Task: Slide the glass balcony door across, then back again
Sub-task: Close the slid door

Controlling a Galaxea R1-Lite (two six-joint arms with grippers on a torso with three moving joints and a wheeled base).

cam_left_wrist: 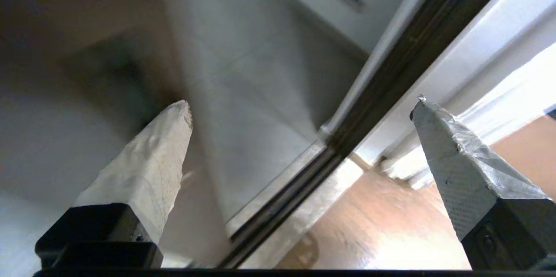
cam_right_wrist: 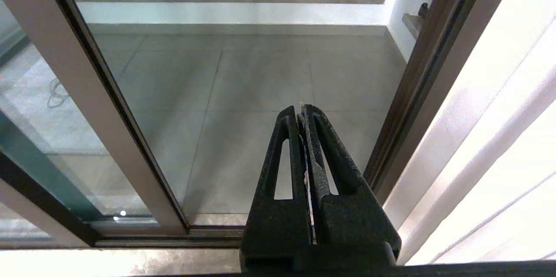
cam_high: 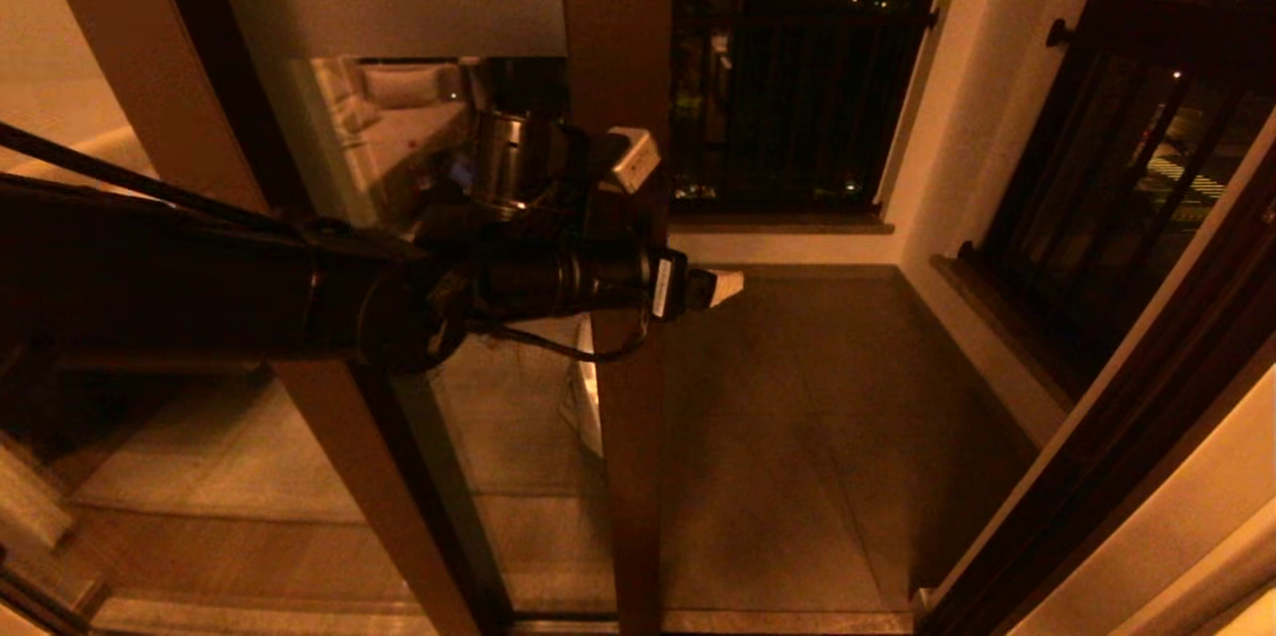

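Head view, left end effector [cam_high: 720, 287]: reaches in from the left at mid-height; one pale fingertip pokes past the right edge of the dark stile.
Head view, glass balcony door [cam_high: 618, 38]: its dark brown stile stands right behind the left end effector's wrist, glass and frosted band [cam_high: 419, 6] spreading away to the left; the doorway gap lies to the right.
Head view, fixed post [cam_high: 150, 78]: lighter brown, slanting behind the left arm, further left than the door stile.
Head view, balcony floor [cam_high: 827, 397]: grey tiles ahead of and below the fingertip.
Left wrist view, left end effector [cam_left_wrist: 299, 107]: fingers [cam_left_wrist: 147, 168] spread wide, holding nothing; a dark door track [cam_left_wrist: 347, 138] runs diagonally between them.
Right wrist view, right end effector [cam_right_wrist: 302, 114]: black fingers pressed together, empty, hanging low and apart from the door.
Right wrist view, glass balcony door [cam_right_wrist: 87, 94]: its stile stands beside the right end effector, not touching; the floor tiles lie beyond the tips.
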